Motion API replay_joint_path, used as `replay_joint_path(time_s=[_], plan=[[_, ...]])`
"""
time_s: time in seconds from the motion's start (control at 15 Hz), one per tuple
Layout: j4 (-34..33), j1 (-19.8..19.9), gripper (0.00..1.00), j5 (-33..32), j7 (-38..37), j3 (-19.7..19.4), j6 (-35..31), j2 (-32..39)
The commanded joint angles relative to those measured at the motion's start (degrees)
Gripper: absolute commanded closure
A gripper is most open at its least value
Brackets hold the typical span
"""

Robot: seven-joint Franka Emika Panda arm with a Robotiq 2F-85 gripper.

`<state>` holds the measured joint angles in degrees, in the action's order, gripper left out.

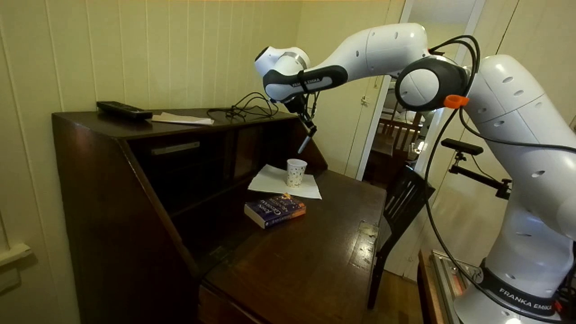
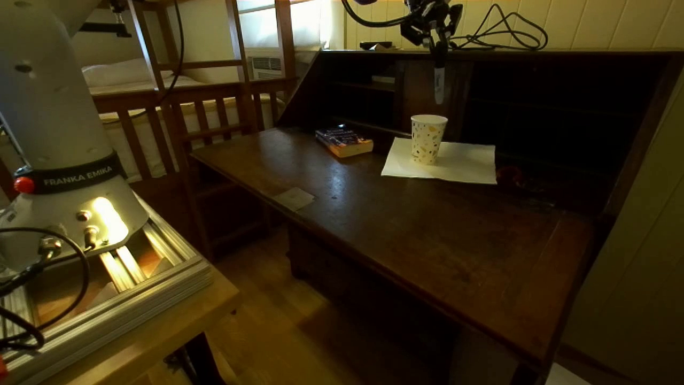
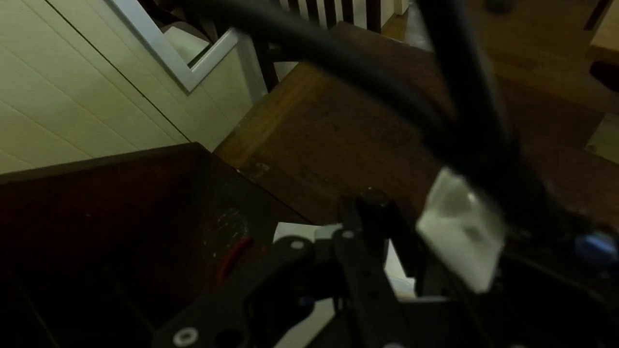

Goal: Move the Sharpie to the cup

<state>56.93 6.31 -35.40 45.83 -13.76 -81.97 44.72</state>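
The Sharpie (image 1: 305,143) is a slim marker, greyish in the part that shows. My gripper (image 1: 312,130) is shut on its upper end, and the pen points down, tilted in this view. In an exterior view the Sharpie (image 2: 438,88) hangs nearly upright from the gripper (image 2: 438,51), above the cup and apart from it. The cup (image 1: 295,173) is white with small specks and stands upright; it also shows in an exterior view (image 2: 427,140). In the wrist view the dark jaws (image 3: 375,205) are close together; the pen is mostly hidden and the cup is hard to make out.
White paper (image 2: 470,158) lies under the cup on the dark wooden desk (image 2: 374,203). A thick book (image 1: 274,209) lies beside the paper. The raised desk top holds a black remote (image 1: 123,110), folded paper (image 1: 182,119) and loose cables (image 1: 238,111). Dark cubbyholes stand behind.
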Motion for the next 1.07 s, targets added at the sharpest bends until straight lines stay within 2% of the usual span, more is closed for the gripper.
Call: replay_joint_path(time_s=[0.0,0.33,0.6,1.0], plan=[[2.4,1.0,0.95,-0.5,1.9,2.8,0.7,-1.5],[2.2,1.5,0.95,-0.3,1.7,3.4,4.5,0.0],[0.8,2.7,0.95,0.8,1.5,4.7,2.6,2.1],[-2.1,2.9,0.95,0.1,6.0,5.7,2.2,6.3]])
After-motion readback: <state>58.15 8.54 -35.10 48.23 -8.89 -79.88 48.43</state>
